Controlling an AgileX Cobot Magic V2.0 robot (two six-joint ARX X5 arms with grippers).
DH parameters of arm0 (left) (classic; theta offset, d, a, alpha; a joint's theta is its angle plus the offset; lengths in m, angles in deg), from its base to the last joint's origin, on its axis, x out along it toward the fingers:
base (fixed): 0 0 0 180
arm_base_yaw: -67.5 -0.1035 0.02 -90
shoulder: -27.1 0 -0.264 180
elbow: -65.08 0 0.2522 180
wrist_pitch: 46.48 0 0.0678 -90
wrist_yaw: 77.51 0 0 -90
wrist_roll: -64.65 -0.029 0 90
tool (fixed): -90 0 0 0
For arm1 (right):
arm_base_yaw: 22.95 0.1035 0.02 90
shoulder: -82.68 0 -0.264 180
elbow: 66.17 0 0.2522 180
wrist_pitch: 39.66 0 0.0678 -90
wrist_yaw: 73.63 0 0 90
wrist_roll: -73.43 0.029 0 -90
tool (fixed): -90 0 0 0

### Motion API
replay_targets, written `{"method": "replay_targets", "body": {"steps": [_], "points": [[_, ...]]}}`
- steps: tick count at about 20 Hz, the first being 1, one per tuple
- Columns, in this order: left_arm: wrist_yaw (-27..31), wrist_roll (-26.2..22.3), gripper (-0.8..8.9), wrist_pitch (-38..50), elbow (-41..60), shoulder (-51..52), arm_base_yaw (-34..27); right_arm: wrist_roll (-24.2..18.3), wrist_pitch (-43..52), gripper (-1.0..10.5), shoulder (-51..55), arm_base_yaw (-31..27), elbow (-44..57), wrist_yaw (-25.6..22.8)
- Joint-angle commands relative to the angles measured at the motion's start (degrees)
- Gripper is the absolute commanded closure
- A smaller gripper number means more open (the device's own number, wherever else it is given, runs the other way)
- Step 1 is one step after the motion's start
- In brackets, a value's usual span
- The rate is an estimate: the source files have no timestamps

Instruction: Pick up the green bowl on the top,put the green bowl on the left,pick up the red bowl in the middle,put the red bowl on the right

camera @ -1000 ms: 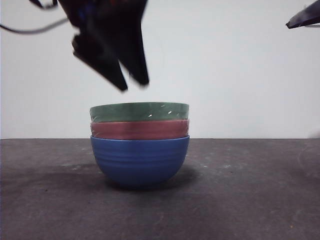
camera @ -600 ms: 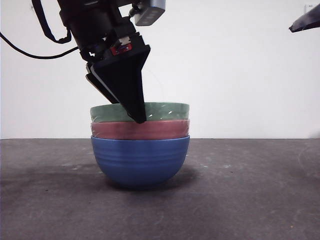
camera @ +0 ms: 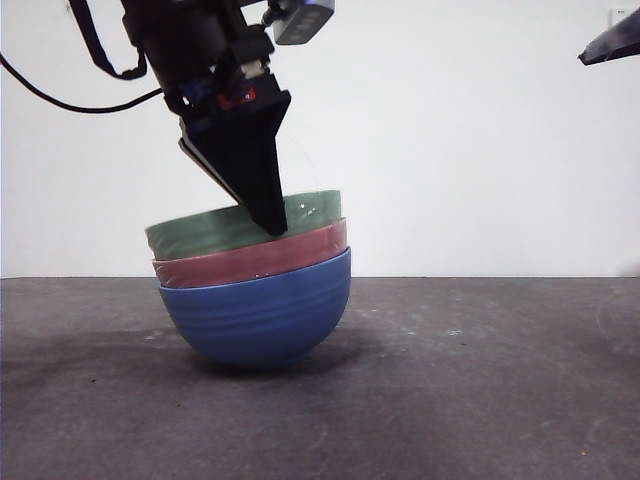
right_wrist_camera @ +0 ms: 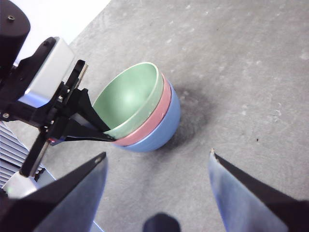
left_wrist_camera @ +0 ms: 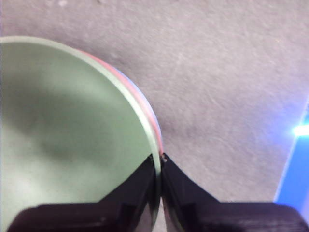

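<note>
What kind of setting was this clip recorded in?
Probably a lab test bench: a bare dark grey tabletop, a plain white backdrop, and only a stack of glossy ribbed green, red and blue bowls.

A bare test bench of a lab kind is suggested rather than a home or kitchen. A dark grey table (camera: 500, 400) is set against a plain white wall (camera: 470, 140), and a black cable (camera: 60, 100) is seen hanging at the far left. No household furnishing is shown around it.
</note>
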Motion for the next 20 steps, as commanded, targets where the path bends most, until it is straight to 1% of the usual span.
{"method": "replay_targets", "body": {"steps": [1, 4, 7, 8, 9, 11, 12, 14, 15, 16, 18, 20], "points": [[0.11, -0.11, 8.22, -1.7, -2.97, -0.15, 0.17, -0.52, 0.22, 6.0, 0.0, 0.11, -0.24, -0.11], [0.09, -0.09, 8.22, -5.86, -8.76, -0.15, 0.2, -0.52, 0.22, 6.0, 0.02, 0.09, -0.24, -0.11], [0.87, 0.37, 8.22, -13.22, -16.63, -0.15, 0.2, -0.55, 0.22, 6.0, 0.02, 0.09, -0.24, -0.11], [2.27, 2.21, 8.22, -16.61, -19.65, 0.0, 0.17, -0.55, 0.22, 6.0, 0.02, 0.09, -0.24, -0.13], [4.92, 5.22, 8.22, -19.65, -22.14, 0.87, 0.13, -0.55, 0.22, 6.0, 0.02, 0.09, -0.24, -0.37], [8.74, 9.42, 8.22, -22.58, -22.91, 4.5, 0.13, -0.52, 0.15, 6.0, 0.02, 0.09, -0.24, -3.04], [9.68, 11.21, 8.22, -24.22, -22.71, 6.38, 0.09, -0.52, 0.09, 6.0, 0.02, 0.09, -0.24, -3.85], [13.44, 15.69, 8.22, -24.65, -18.82, 11.45, 0.02, -0.52, 0.04, 6.0, 0.02, 0.09, -0.24, -4.44], [15.82, 18.01, 8.22, -23.21, -14.86, 14.51, 0.02, -0.55, 0.07, 6.0, 0.02, 0.09, -0.24, -4.44], [16.92, 19.76, 8.22, -21.27, -10.16, 17.59, 0.02, -0.55, 0.07, 6.0, 0.02, 0.09, -0.24, -4.46], [16.98, 23.8, 8.22, -17.14, -0.94, 22.6, 0.02, -0.52, 0.09, 6.0, 0.02, 0.09, -0.24, -4.44], [16.9, 27.3, 8.22, -14.1, 5.99, 24.63, 0.11, -0.52, 0.22, 6.0, 0.02, 0.09, -0.24, -4.44]]}}
